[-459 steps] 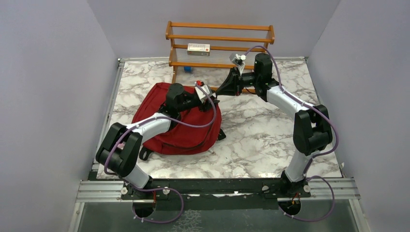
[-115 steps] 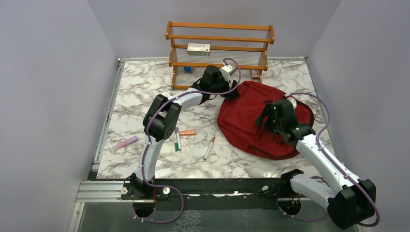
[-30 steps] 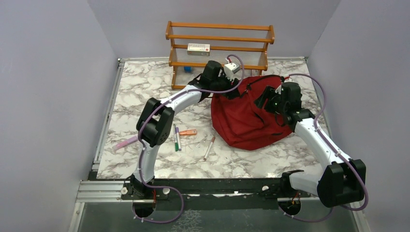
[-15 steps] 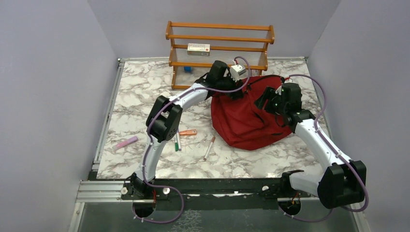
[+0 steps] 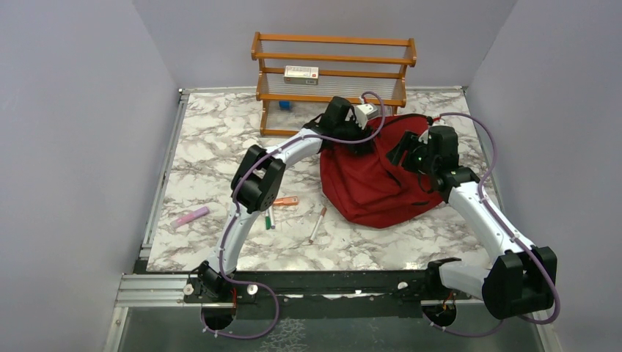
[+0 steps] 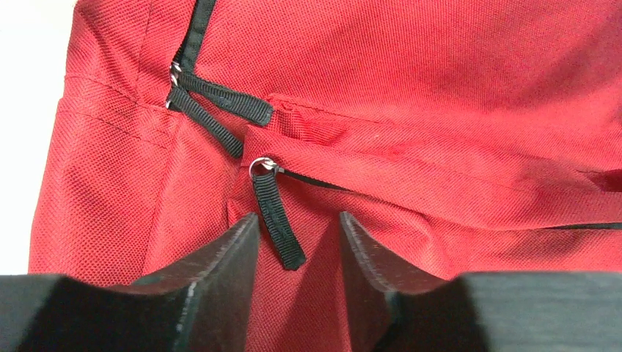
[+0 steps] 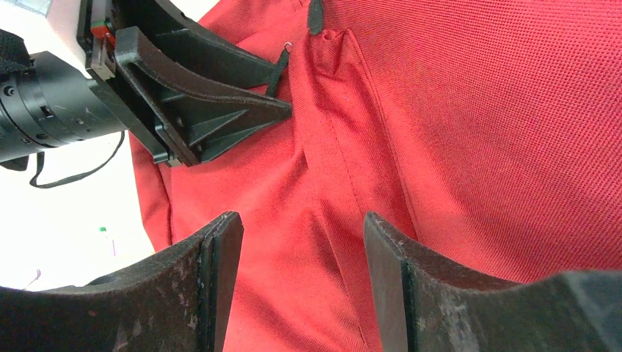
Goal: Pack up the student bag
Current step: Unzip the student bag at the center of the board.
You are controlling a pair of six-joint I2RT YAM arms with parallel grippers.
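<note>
One bag (image 5: 370,187) lies on the right half of the counter (image 5: 213,147). One rack (image 5: 334,57) stands at the far edge, with one box (image 5: 301,73) on its shelf and one blue thing (image 5: 284,105) beneath it. Left of the bag five pens can be counted: one pink pen (image 5: 191,216), one orange pen (image 5: 287,201), one green pen (image 5: 267,219), one white pen and one red-tipped pen (image 5: 318,224). The white pen lies by the green one. There are two arms, counting the right arm (image 5: 477,213). Each ends in one hand, the left hand (image 6: 298,215) and the right hand (image 7: 301,216). The left wrist view shows three black zipper tabs: two upper tabs (image 6: 227,99) and one lower tab (image 6: 277,213).
</note>
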